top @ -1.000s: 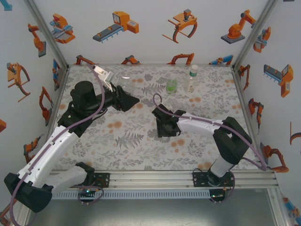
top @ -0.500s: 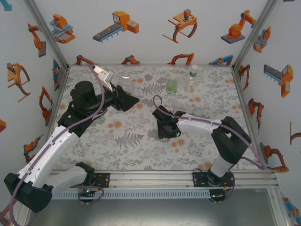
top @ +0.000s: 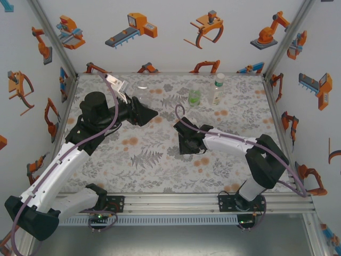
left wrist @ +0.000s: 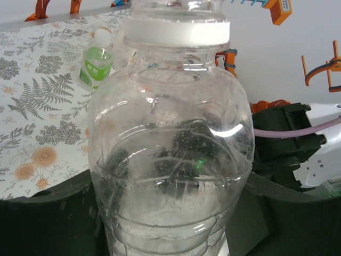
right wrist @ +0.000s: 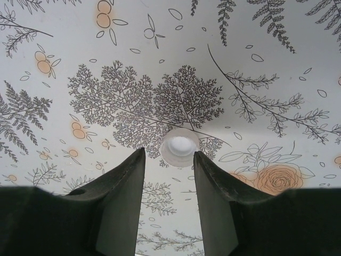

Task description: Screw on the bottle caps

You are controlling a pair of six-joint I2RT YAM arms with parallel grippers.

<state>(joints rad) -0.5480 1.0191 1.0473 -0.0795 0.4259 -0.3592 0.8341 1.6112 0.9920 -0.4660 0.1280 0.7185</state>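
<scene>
My left gripper (top: 145, 113) is shut on a short clear bottle (left wrist: 170, 133), holding it upright by its lower body; dark fingers (left wrist: 48, 213) flank it on both sides. The bottle's white neck ring (left wrist: 177, 33) sits at the top of the left wrist view, and its mouth is cut off there. My right gripper (right wrist: 169, 156) is open and points down at the table. A small whitish bottle cap (right wrist: 180, 146) lies flat just beyond its fingertips, not between them. A short green bottle (top: 195, 97) and a taller clear bottle (top: 217, 88) with a green cap stand at the back.
The floral tabletop (top: 144, 160) is bounded by white walls with orange robot pictures. The right arm (left wrist: 298, 144) and its cable show behind the held bottle. The green bottle (left wrist: 96, 64) stands behind it on the left. An aluminium rail (top: 176, 202) runs along the near edge.
The right arm's elbow has swung a little to the right, and its jaws have narrowed slightly over the cap. The left arm and its bottle have not moved.
</scene>
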